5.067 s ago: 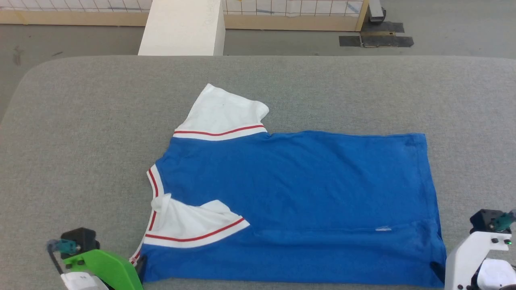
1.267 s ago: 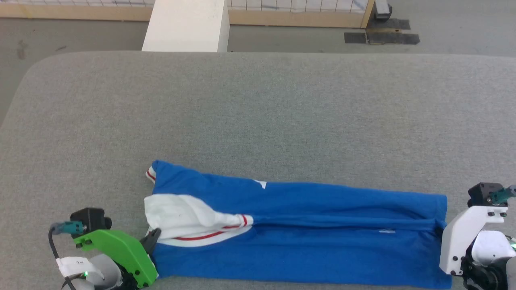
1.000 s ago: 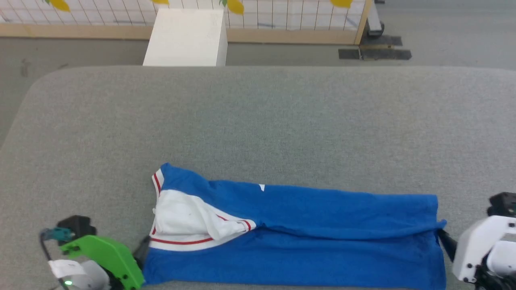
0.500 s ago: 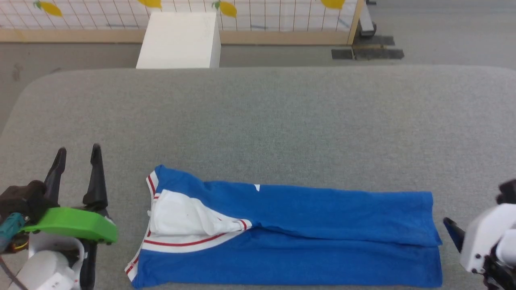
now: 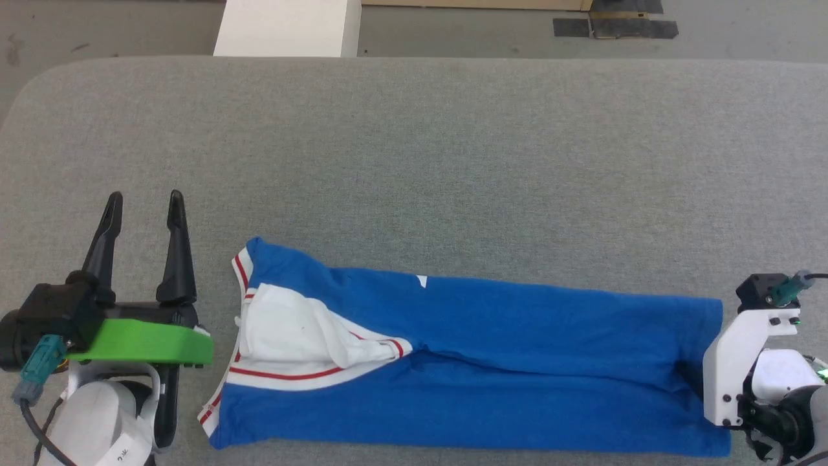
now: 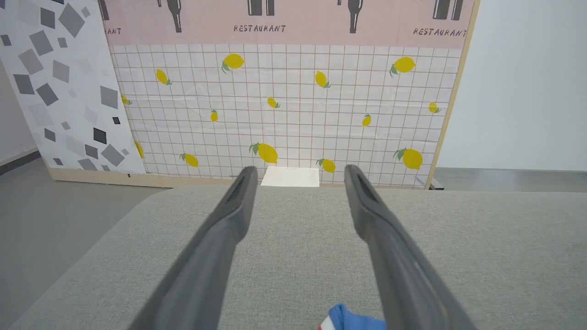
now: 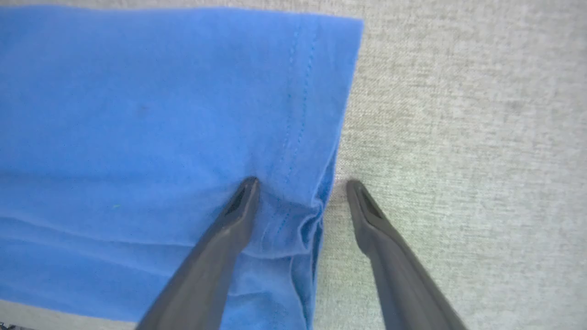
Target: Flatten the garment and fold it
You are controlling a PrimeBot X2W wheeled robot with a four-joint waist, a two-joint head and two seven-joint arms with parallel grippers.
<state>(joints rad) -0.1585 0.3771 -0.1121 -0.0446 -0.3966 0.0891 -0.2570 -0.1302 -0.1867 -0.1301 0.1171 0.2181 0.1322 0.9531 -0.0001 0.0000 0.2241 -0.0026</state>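
The garment (image 5: 504,362), a bright blue T-shirt, lies folded into a long band near the table's front edge. Its white sleeve (image 5: 291,333) with red trim lies on top at the left end. My left gripper (image 5: 145,197) stands open to the left of the collar end, apart from the cloth, fingers pointing away from me. In the left wrist view the left gripper (image 6: 298,169) holds nothing, and a blue corner of the garment (image 6: 353,319) shows low down. My right gripper (image 7: 300,183) is open astride the hem edge of the garment (image 7: 137,114), one finger on the cloth and one on the table.
The grey cloth-covered table (image 5: 453,149) stretches wide beyond the garment. A white box (image 5: 288,29) stands on the floor past its far edge. A tiled partition with lemon prints (image 6: 284,101) rises behind it. The right arm's white wrist housing (image 5: 737,362) sits at the hem end.
My left gripper has come off the garment's collar end and now stands open beside it, fingers pointing away. The right gripper is back at the hem. The head camera has tilted down.
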